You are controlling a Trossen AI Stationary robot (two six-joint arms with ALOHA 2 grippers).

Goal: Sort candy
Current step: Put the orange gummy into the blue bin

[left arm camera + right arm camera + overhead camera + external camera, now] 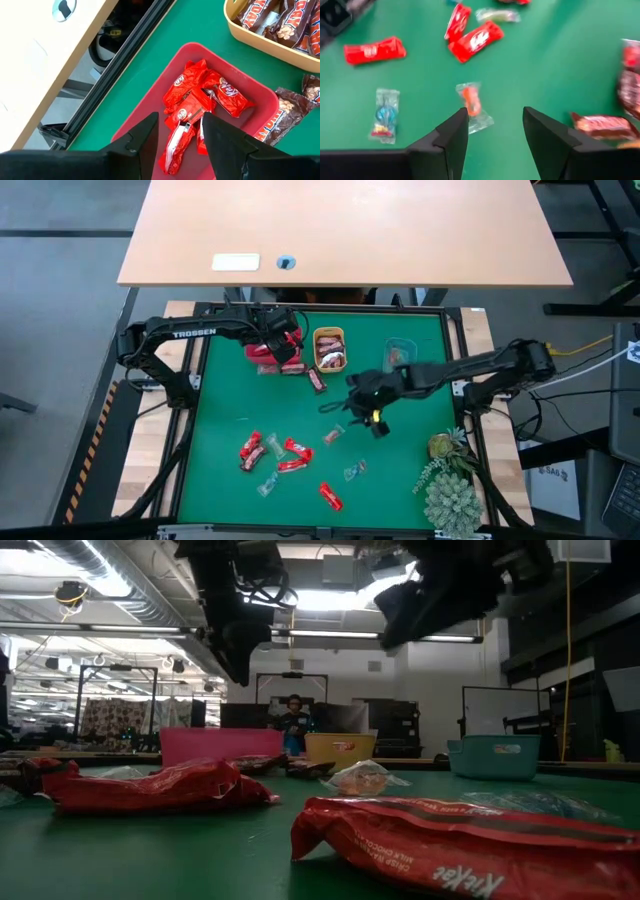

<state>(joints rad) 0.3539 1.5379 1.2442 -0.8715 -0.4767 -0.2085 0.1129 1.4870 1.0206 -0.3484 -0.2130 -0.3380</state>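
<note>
Candy is spread over the green counter (220, 450), and every place below is given from the orange tray (329, 347). Four red-wrapped sweets (293, 465) are counted loose on the mat well in front of that tray, with three clear-wrapped sweets (352, 471) among them; one more clear-wrapped piece (474, 107) is seen beneath the right pincer (494, 131). Dark brown-and-white bars (285, 20) are heaped inside the tray, too many overlapping to count, and one brown bar (317, 379) lies just in front of it. Just beside it, toward the left arm, a red tray (192, 55) is filled with red-wrapped pieces (200, 100); their number cannot be told. A teal tray (400, 352) is set on the other side.

The left pincer (180, 134) is held spread over the red tray, gripping nothing. The right pincer is held spread above the mat in front of the tray, empty.

Behind the counter a pale wooden desk (340, 230) is seen; beyond, a workshop with ceiling ducts, strip lights and a person (293, 720) far off.
</note>
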